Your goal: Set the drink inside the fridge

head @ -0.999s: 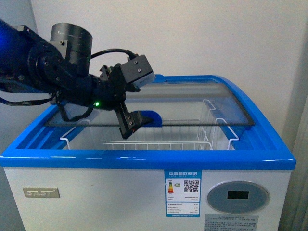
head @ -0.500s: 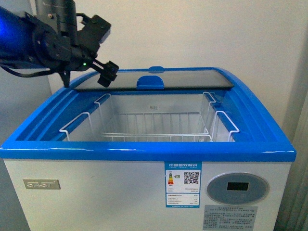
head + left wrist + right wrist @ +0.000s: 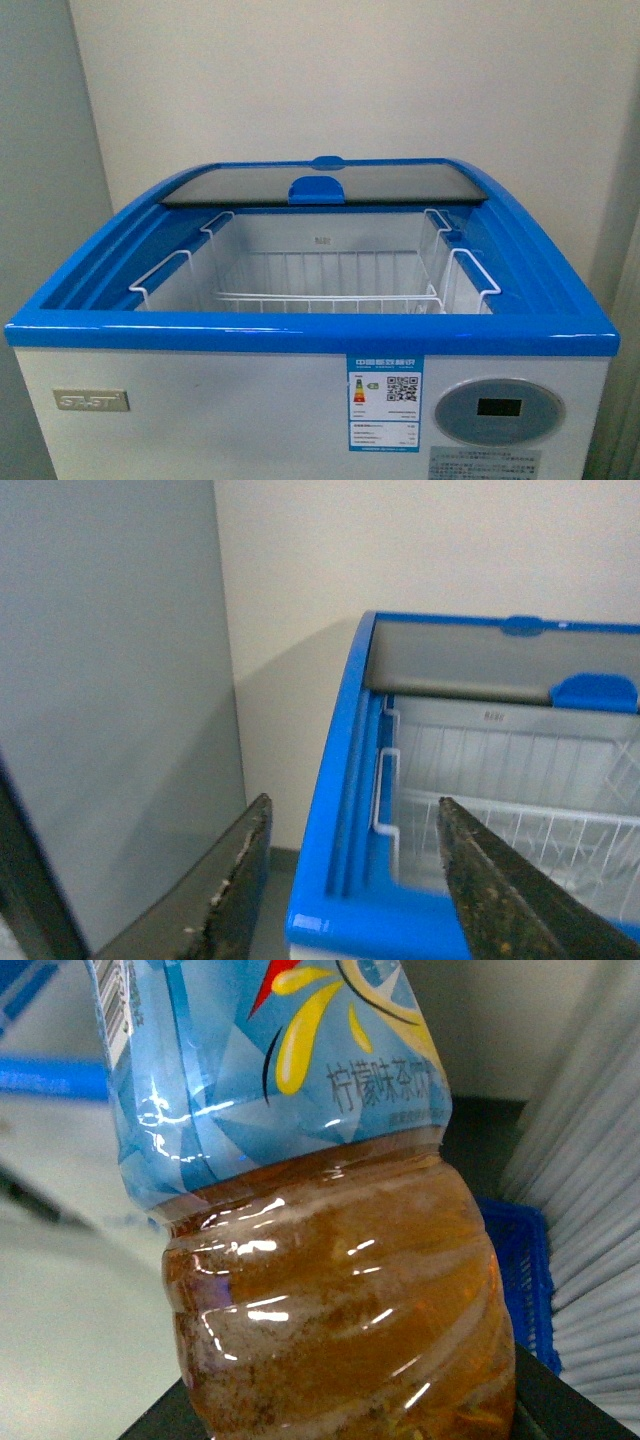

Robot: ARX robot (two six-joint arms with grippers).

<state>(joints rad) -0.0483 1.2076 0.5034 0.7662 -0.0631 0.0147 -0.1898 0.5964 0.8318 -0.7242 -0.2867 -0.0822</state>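
1. Right gripper [image 3: 340,1425] clamps the bottle [image 3: 330,1290], which isn't over the fridge [image 3: 300,335] yet.
2. Left gripper [image 3: 353,805] is wide and empty, beside the fridge's left rim.
3. Lid [image 3: 400,185] sits at the fridge's back and the front is open, so it looks like the right arm's move.

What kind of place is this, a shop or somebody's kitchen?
Likely a plain back room or shop-style mock-up, hard to say which: a chest fridge with a sliding glass lid and wire basket stands against a bare wall, and a bottled drink shows in the right wrist view.
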